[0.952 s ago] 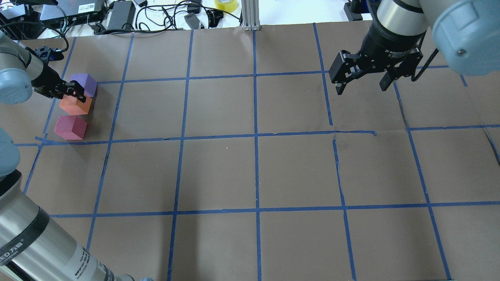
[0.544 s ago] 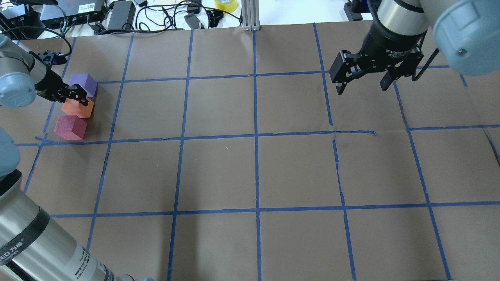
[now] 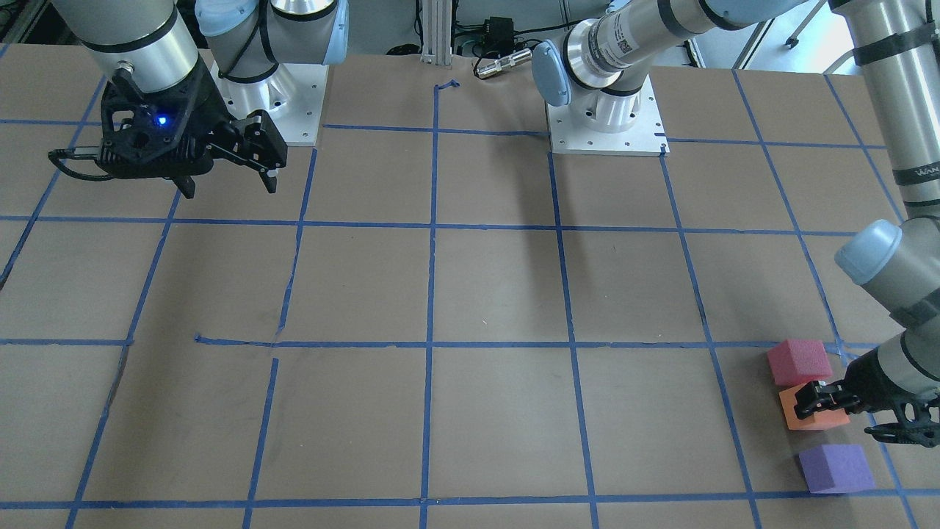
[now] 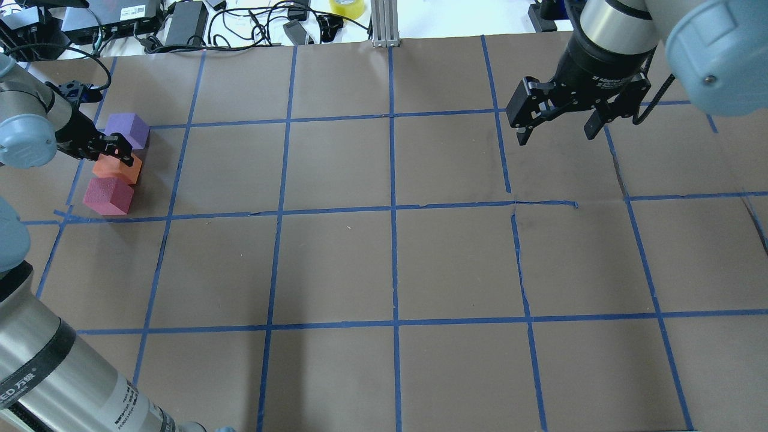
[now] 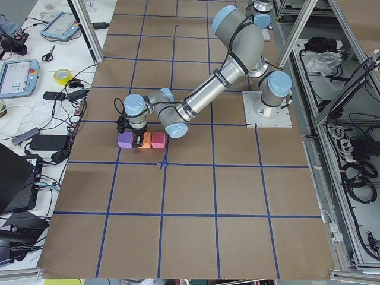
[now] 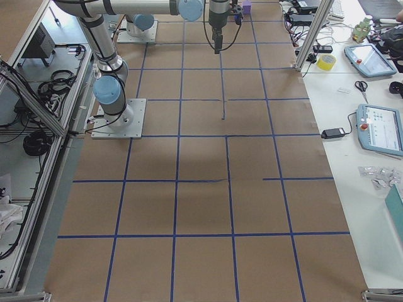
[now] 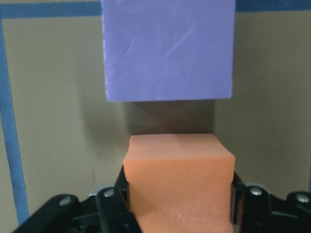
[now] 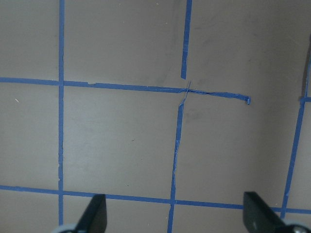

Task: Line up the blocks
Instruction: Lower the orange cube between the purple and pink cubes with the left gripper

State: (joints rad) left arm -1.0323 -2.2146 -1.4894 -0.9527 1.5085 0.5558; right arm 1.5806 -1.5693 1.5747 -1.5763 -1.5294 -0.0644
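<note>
At 1 o'clock over the brown paper-covered table (image 4: 336, 264), the right gripper (image 4: 556, 138) hangs clear, jaws wide and empty. At 10 o'clock the left gripper (image 4: 114, 150), jaws pinching the orange foam cube (image 4: 117, 170), likely aligns it between the purple foam cube (image 4: 127, 129) (12) and the pinkish-red foam cube (image 4: 108, 196) (6).

Three in a row: orange block (image 4: 117, 172) in the middle, pinkish-red block (image 4: 108, 195) just beside it, purple block (image 4: 128, 129) slightly apart.
</note>
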